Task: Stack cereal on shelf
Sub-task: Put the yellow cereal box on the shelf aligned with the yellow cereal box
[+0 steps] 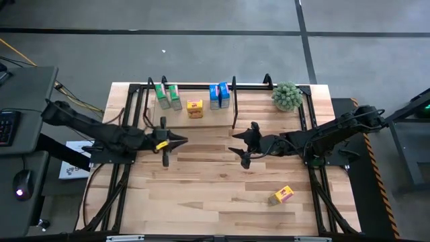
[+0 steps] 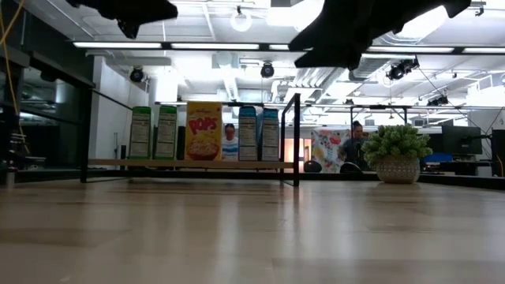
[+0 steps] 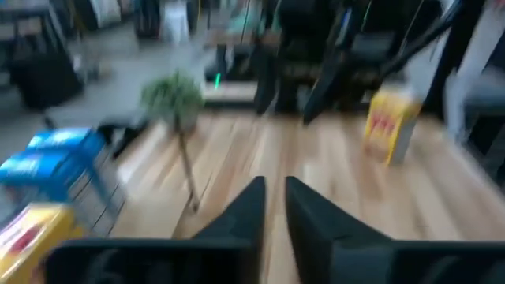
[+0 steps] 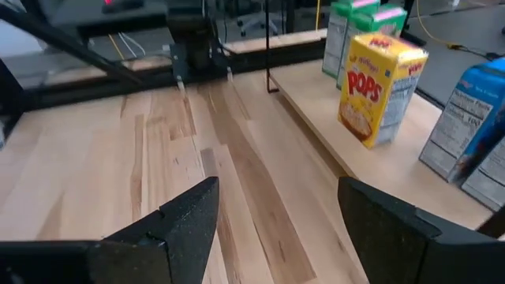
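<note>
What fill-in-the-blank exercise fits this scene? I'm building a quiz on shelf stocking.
1. On the black metal shelf with a wooden board, the yellow-orange cardboard cereal box stands between the green boxes and the ____ boxes.
2. A second yellow-orange box lies on the ____.
3. The right gripper is ____.

Missing: blue; table; open

Lab: ceiling ducts [image 2: 237, 75], monitors [image 2: 461, 140].

Both arms are cropped overhead in the low view (left wrist view blurred).
</note>
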`<action>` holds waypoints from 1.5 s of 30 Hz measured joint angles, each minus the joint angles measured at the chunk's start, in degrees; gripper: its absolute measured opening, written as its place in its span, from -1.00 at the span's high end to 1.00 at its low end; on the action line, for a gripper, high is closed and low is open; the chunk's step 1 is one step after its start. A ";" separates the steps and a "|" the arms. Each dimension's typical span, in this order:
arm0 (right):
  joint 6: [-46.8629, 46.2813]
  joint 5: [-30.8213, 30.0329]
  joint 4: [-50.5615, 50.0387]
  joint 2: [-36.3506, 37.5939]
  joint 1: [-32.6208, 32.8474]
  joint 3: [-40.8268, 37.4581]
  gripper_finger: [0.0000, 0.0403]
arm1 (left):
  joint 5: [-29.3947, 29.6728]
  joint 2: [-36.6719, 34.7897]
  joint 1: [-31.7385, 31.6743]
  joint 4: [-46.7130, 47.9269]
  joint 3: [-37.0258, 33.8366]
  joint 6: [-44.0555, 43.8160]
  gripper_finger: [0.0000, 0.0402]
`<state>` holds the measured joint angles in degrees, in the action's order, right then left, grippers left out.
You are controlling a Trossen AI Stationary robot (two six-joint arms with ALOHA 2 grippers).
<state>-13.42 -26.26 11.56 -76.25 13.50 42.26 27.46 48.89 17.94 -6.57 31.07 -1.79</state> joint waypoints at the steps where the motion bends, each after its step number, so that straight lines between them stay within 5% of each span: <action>1: -0.01 0.00 0.78 0.00 0.00 0.00 -0.25 | -0.02 -0.26 0.64 -5.46 -2.38 1.40 0.91; 6: 1.00 0.54 6.09 0.00 0.02 0.00 -0.25 | -0.18 -0.32 3.02 -22.16 -7.69 8.75 0.96; 13: 5.20 5.37 17.16 0.02 0.00 0.00 -0.25 | -0.32 -1.66 5.35 -23.92 -6.71 14.35 0.97; 17: -4.51 5.02 16.84 1.51 0.23 0.47 -0.25 | -0.17 -2.46 5.90 -23.36 -6.73 15.90 0.98; 21: -17.62 11.30 -5.73 3.84 2.81 7.92 -0.25 | 0.91 -2.85 5.88 -23.26 -6.76 16.06 1.00; 28: -43.50 12.15 -56.36 -0.28 15.44 27.91 -0.25 | 2.30 -2.85 5.88 -23.23 -6.76 19.48 0.99; 34: -58.21 12.37 -83.71 -8.13 26.91 44.19 -0.25 | 2.30 -2.85 5.88 -23.29 -6.76 20.01 0.98; 37: -57.43 13.15 -90.93 -12.72 30.33 49.67 -0.25 | 2.31 -2.85 5.86 -23.31 -6.76 20.03 0.99; 45: -28.72 25.37 -95.73 -22.23 34.62 54.40 -0.25 | 2.36 -2.85 5.66 -23.28 -6.76 20.05 0.99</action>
<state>-42.14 -0.89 -84.18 -98.48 48.12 96.66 29.82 46.04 23.59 -29.85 24.32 18.26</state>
